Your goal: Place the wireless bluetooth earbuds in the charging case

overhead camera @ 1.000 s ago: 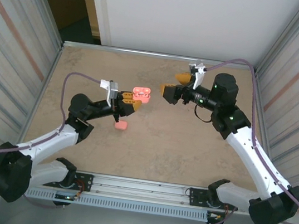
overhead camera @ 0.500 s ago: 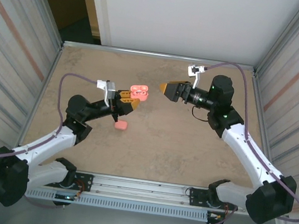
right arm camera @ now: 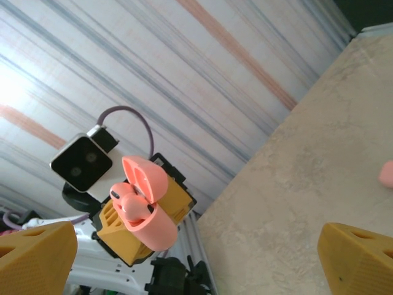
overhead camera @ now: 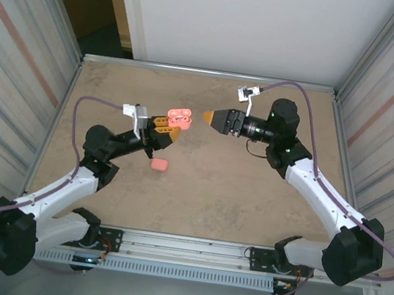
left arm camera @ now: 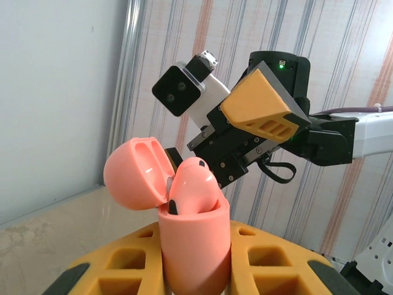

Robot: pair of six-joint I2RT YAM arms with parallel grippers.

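Two pink cases, two claws, one case in hand

The left gripper [overhead camera: 171,126] is clamped tight on the lower half of the open charging case [left arm camera: 195,246] and holds it upright above the table [overhead camera: 235,190]. Its lid [left arm camera: 138,175] is tipped back. One earbud [left arm camera: 193,184] sits in the case's mouth; whether a second lies behind it I cannot tell. The right gripper [overhead camera: 209,117] has its jaws spread wide and holds nothing. It points at the case from just beside it, without touching. A second, closed pink box [overhead camera: 158,164] lies on the table below the left gripper.
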